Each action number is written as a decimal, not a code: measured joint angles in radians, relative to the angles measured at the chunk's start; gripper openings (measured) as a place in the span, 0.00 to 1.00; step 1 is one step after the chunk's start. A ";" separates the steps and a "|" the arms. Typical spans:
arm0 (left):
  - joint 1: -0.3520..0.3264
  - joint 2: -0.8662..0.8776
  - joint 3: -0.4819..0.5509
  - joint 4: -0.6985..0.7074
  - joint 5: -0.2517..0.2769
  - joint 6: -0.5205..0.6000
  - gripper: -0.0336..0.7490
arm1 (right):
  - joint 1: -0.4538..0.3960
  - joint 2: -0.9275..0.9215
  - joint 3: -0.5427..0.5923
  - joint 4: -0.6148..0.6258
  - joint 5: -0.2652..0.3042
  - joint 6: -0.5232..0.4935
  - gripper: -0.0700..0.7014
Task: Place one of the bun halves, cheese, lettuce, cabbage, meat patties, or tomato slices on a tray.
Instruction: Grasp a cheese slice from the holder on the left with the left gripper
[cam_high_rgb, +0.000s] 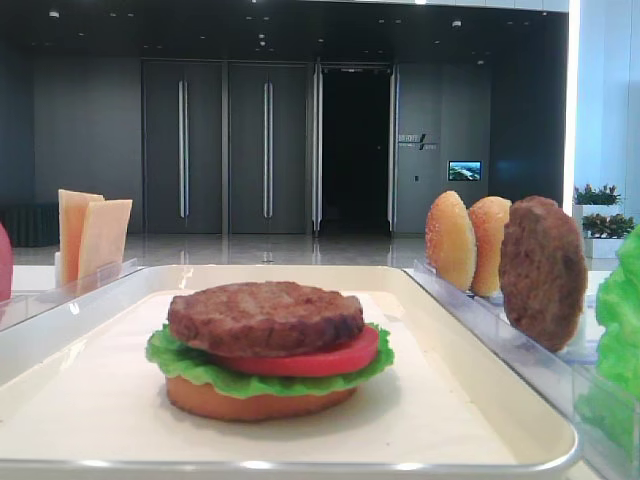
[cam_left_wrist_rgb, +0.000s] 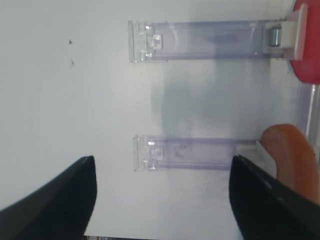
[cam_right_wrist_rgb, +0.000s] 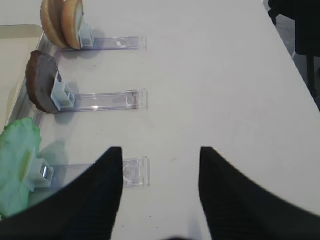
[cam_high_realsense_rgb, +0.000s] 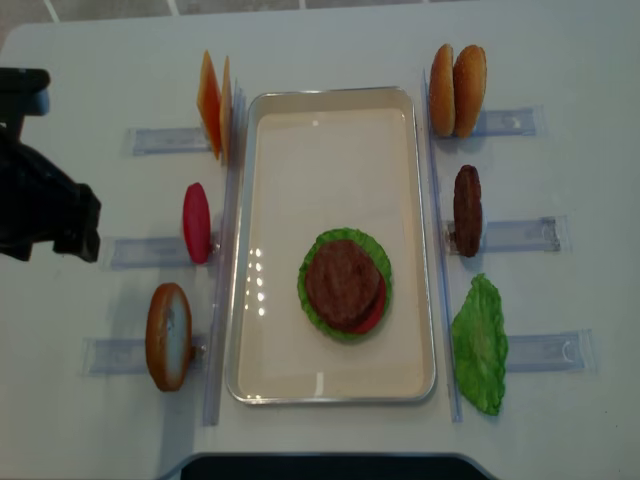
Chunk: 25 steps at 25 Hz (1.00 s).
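**Cheese slices wait at the tray's far-left edge; both grippers empty**

The thin, flat, pale yellow-orange square cheese slices (cam_high_realsense_rgb: 216, 105) stand on edge as a pair, leaning together in a clear plastic rack just outside the far-left corner of the large cream-white rectangular tray (cam_high_realsense_rgb: 290, 120). In the low front view they (cam_high_rgb: 92, 234) look smooth and plain-faced, with straight cut corners. Judging by how they hold themselves upright, they are probably stiff and light, and likely slick; a pinch across the top edge of the outer slice, on its two flat faces, seems the safest hold, since the pair sit touching and one could drag the other.

On the tray, nearer its front edge, a stack is built: a flat orange-tan bun base (cam_high_rgb: 258, 402), bright green ruffled lettuce (cam_high_rgb: 190, 358), a glossy red tomato slice (cam_high_rgb: 325, 360) and a rough dark-brown meat patty (cam_high_rgb: 265, 316) on top. Cheese appears to be a fitting next layer.

Along the tray's left side also stand a spare red tomato slice (cam_high_realsense_rgb: 196, 222) and a domed bun half (cam_high_realsense_rgb: 168, 335); along the right, two sesame bun halves (cam_high_realsense_rgb: 457, 89), a second patty (cam_high_realsense_rgb: 467, 210) and a loose lettuce leaf (cam_high_realsense_rgb: 480, 343).

The left gripper (cam_left_wrist_rgb: 162, 200) hangs over bare white table with jaws spread wide, grasping nothing. The right gripper (cam_right_wrist_rgb: 160, 190) is likewise parted and empty, beside the lettuce rack.
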 joint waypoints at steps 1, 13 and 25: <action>0.000 0.025 -0.023 -0.003 0.000 0.000 0.85 | 0.000 0.000 0.000 0.000 0.000 0.000 0.56; 0.000 0.392 -0.450 -0.114 0.064 0.004 0.85 | 0.000 0.000 0.000 0.000 0.000 0.000 0.56; 0.000 0.696 -0.856 -0.032 0.110 -0.061 0.85 | 0.000 0.000 0.000 0.000 0.000 0.000 0.56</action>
